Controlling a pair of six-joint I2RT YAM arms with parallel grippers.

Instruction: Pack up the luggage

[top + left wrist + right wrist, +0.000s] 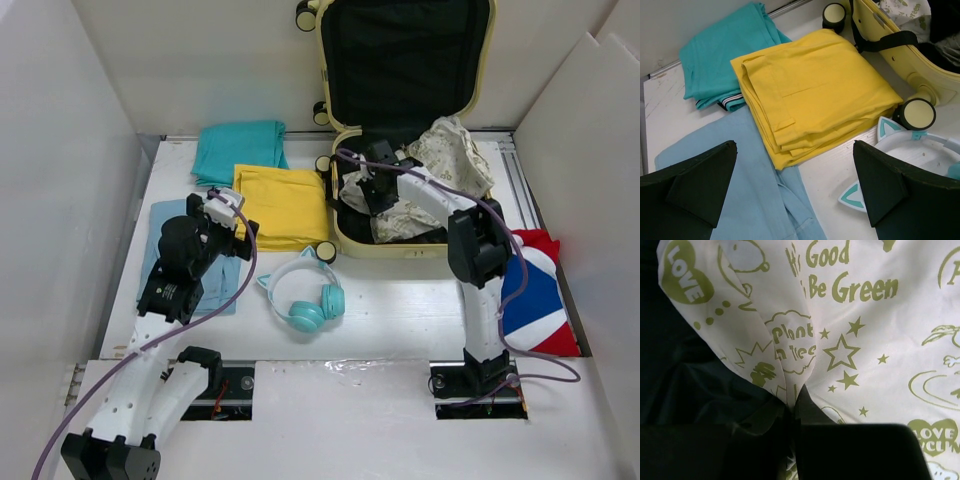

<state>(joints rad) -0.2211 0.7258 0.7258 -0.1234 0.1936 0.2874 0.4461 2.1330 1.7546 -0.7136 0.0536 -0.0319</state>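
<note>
**My right tool (pixel 792 410) clamps printed cloth (pixel 860 340) in the luggage (pixel 400 60)**

The luggage lies open at the desk's (pixel 400 320) far end, lid upright. Inside it, my right tool is closed tight on the bunched printed cloth. Left of the luggage, my left tool (pixel 794 150) hangs spread wide, holding nothing, by a folded yellow garment (pixel 815 85).
</note>
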